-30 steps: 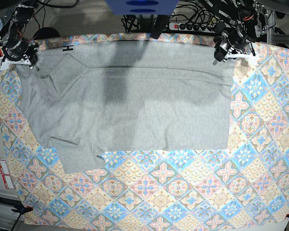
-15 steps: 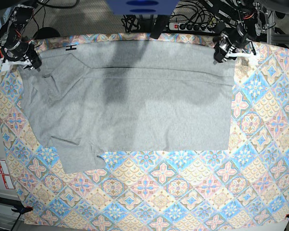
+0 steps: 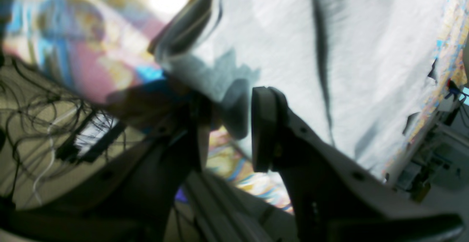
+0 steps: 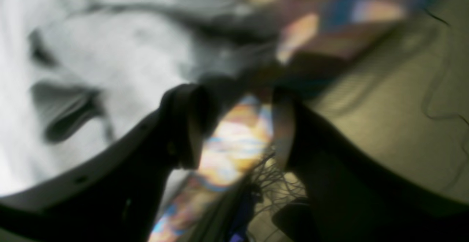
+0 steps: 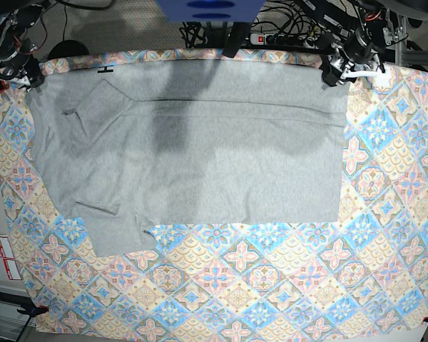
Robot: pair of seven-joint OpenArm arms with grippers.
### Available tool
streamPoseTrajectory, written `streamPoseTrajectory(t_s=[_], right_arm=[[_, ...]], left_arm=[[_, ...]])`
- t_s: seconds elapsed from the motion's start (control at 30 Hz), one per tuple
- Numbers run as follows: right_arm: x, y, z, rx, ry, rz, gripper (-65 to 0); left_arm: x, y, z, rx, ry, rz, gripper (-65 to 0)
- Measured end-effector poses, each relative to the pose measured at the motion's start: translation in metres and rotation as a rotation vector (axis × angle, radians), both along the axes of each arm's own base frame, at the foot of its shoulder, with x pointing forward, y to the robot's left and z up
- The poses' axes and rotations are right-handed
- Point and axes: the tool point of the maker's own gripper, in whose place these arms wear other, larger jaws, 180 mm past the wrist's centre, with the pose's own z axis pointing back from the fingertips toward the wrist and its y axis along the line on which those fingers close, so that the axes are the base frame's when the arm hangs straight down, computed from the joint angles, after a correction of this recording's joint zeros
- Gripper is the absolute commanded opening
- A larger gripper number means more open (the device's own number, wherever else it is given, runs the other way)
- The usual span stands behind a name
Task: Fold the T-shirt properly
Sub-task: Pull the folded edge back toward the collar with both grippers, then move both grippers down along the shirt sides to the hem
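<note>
The grey T-shirt (image 5: 200, 149) lies spread flat on the patterned tablecloth (image 5: 285, 285). Its far edge is folded over and a sleeve (image 5: 118, 235) sticks out at the near left. Black lettering (image 5: 103, 70) peeks out at the far left corner. My left gripper (image 5: 342, 71) hovers over the shirt's far right corner. In the left wrist view it (image 3: 229, 125) stands open with nothing between its fingers, the T-shirt (image 3: 348, 51) beyond them. My right gripper (image 5: 18, 71) is off the far left corner. In the right wrist view it (image 4: 234, 125) is open, showing only tablecloth in the gap, with the T-shirt (image 4: 110, 51) beside it.
A power strip (image 5: 285, 37) and tangled cables lie just past the table's far edge. A blue mount (image 5: 210, 8) hangs at the top centre. The tablecloth reaches the near edge below the shirt. Red-and-white labels (image 5: 1, 256) sit off the table's left side.
Both grippers have opened and let go of the shirt's far corners. Each has drawn back and outward, away from the cloth. The shirt's far edge now rests flat.
</note>
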Motion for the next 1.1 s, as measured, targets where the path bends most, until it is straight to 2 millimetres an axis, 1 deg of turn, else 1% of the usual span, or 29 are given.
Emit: streamPoseTrajectory(t_s=[0.1, 0.17, 0.23, 0.33, 0.4, 0.47, 0.53, 0.6, 0.63, 0.73, 0.8, 0.87, 0.93, 1.03, 1.1], right_arm=[[0.0, -0.003, 0.001, -0.003, -0.001, -0.006, -36.2], [0.011, -0.007, 0.006, -0.007, -0.02, -0.003, -36.2], [0.023, -0.014, 0.013, -0.028, -0.053, -0.002, -36.2], [0.034, -0.016, 0.024, -0.054, -0.074, 0.013, -36.2], [0.043, -0.016, 0.033, -0.074, -0.102, 0.026, -36.2], [0.06, -0.018, 0.045, -0.096, -0.147, 0.034, -36.3], [0.076, -0.021, 0.055, -0.11, -0.187, 0.039, -36.2], [0.084, -0.02, 0.059, -0.112, -0.206, 0.04, -36.2], [0.086, -0.02, 0.058, -0.111, -0.203, 0.043, -36.2], [0.087, -0.025, 0.057, -0.147, -0.163, 0.043, -36.2], [0.098, -0.025, 0.061, -0.155, -0.181, 0.051, -36.2], [0.115, -0.018, 0.064, -0.158, -0.197, 0.09, -36.2], [0.127, -0.001, 0.06, -0.154, -0.184, 0.167, -36.2], [0.141, 0.033, 0.047, -0.117, -0.159, 0.282, -36.2], [0.152, 0.051, 0.045, -0.099, -0.162, 0.333, -36.2]], left_arm=[[0.019, -0.004, 0.018, 0.008, -0.068, -0.026, -46.5], [0.03, -0.006, 0.029, 0.02, -0.11, -0.038, -46.5], [0.039, -0.006, 0.035, 0.024, -0.134, -0.041, -46.5], [0.056, -0.006, 0.042, 0.024, -0.173, -0.041, -46.5], [0.072, 0.003, 0.051, 0.039, -0.215, -0.027, -46.5], [0.09, 0.015, 0.063, 0.069, -0.263, -0.013, -46.5], [0.105, 0.018, 0.073, 0.077, -0.305, -0.005, -46.5], [0.115, 0.022, 0.073, 0.087, -0.308, -0.024, -46.5], [0.119, 0.028, 0.069, 0.105, -0.296, -0.028, -46.5], [0.134, 0.049, 0.057, 0.11, -0.273, 0.029, -46.5], [0.145, 0.054, 0.052, 0.092, -0.265, 0.04, -46.5], [0.162, 0.057, 0.052, 0.075, -0.282, 0.062, -46.5], [0.176, 0.057, 0.049, 0.059, -0.283, 0.071, -46.5], [0.196, 0.054, 0.042, 0.091, -0.258, 0.042, -46.5], [0.207, 0.053, 0.04, 0.133, -0.239, 0.006, -46.5]])
